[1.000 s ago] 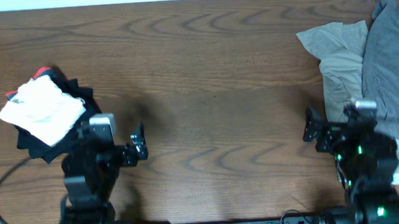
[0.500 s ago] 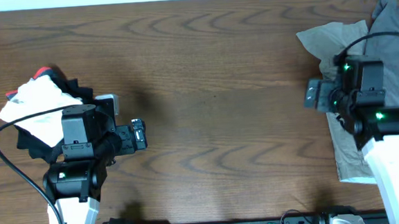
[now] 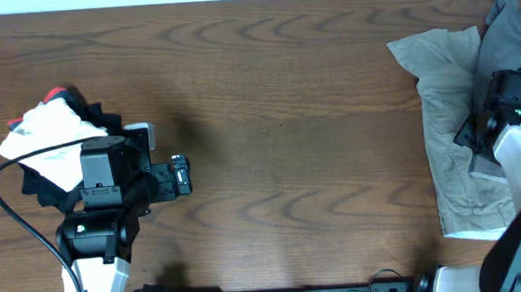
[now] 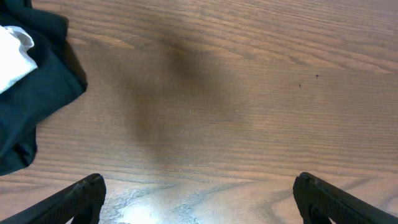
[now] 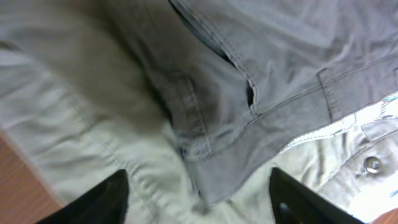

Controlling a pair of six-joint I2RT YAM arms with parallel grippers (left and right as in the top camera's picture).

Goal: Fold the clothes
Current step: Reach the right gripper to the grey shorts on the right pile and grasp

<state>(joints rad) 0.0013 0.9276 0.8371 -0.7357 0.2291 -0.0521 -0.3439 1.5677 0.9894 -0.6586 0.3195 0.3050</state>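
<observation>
Dark wood-grain table runs the width of the room's work area, bare through the middle, with cloth at both ends. At the far right lie the clothes: grey shorts overlap a beige garment, both rumpled and unfolded, so the folding looks barely begun.

Over that heap hangs the right gripper, its jaws standing apart with nothing pinched between them. I'd guess it sits there to take an edge of the top piece and pull it free to the open wood.

At the other end the left gripper points across bare table, jaws wide and empty. It looks parked, keeping the middle free for laying a garment flat. Behind it a white cloth rests on a black cloth, with a red scrap peeping out at the back.

From above, the right arm hides exactly what its pincer is over. The right wrist view fills that in: between its dark fingers the hemmed corner of the grey shorts lies across the beige garment, and a small metal button shows on the beige one. Whether the fingertips touch the fabric I cannot tell.

The left wrist view adds little beyond grain, plus the black cloth's edge at its left side. Only the overhead shows how well apart the two heaps are.
</observation>
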